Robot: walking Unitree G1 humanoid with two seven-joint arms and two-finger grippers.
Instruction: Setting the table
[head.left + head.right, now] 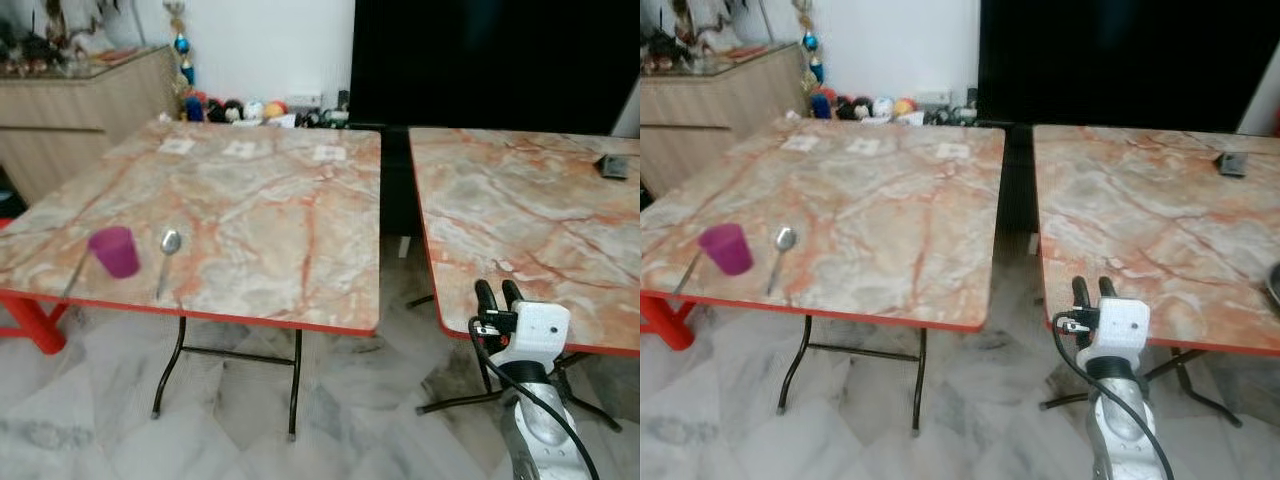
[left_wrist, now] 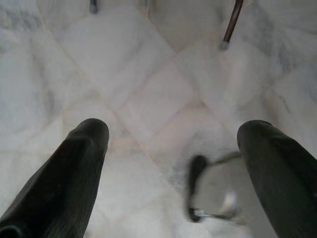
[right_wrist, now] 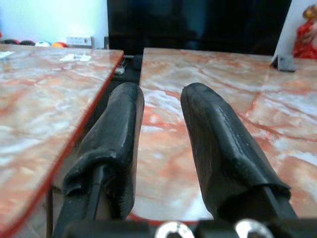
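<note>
A: Tables?
B: Two, square, glossy tops with a pink-orange marble pattern, red edging, thin black metal legs. Left table (image 1: 250,190), right table (image 1: 540,220), a dark gap between them. Floor (image 1: 100,420) is pale polished marble-look tile.

A: What's on the left one?
B: One cup (image 1: 115,251), translucent magenta plastic, tapered, upright near the front left edge. One metal spoon (image 1: 167,254) just right of it, bowl away from the robot, handle toward the edge, apart from the cup. A thin grey stick-like piece left of the cup, can't tell what it is. Three small white squares (image 1: 239,149) in a row at the far side, flat, paper-like.

A: Right table?
B: One small flat dark object (image 1: 612,166) at the far right.

A: Grippers?
B: Right gripper (image 1: 498,295) is raised at the front left corner of the right table, white wrist housing, black cable. Its two black rubbery fingers (image 3: 218,144) are rounded, with a narrow gap between them, holding nothing. Left gripper (image 2: 171,144) points at the floor, fingers spread wide, nothing between them.

A: Background?
B: Wooden cabinet (image 1: 70,110) far left, a row of colourful round balls (image 1: 235,108) against the white wall, large black panel behind the gap.
</note>
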